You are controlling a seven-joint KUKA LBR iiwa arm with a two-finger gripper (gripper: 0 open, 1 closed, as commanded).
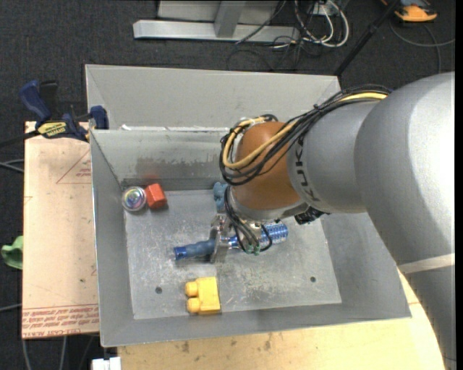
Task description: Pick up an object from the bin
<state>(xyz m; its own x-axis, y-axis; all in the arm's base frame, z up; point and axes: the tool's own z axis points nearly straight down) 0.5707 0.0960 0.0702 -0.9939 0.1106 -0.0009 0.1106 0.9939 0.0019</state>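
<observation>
A dark floor [43, 43] lay around the rig, with a tangle of cables [318, 22] along the far edge. The grey metal bin [289, 278] had a scuffed bottom and sloping walls. In its far left corner a small silver round can-like thing [134, 199] lay just beside a red block [155, 196]. A yellow studded brick [202, 295] sat near the front wall, apart from the rest. Near the middle lay a dark blue elongated thing [192, 252], stretched left to right. A blue-and-white striped piece [275, 233] showed under the wrist, and another bluish piece [218, 192] peeked out at the wrist's far side.

The grey arm [376, 159], with its orange cover [264, 162] and yellow cables, reached in from the right. The tool [218, 242] was down low at the right end of the dark blue elongated thing, right against it or very nearly so. Whether the tool was released or clenched could not be told.
</observation>
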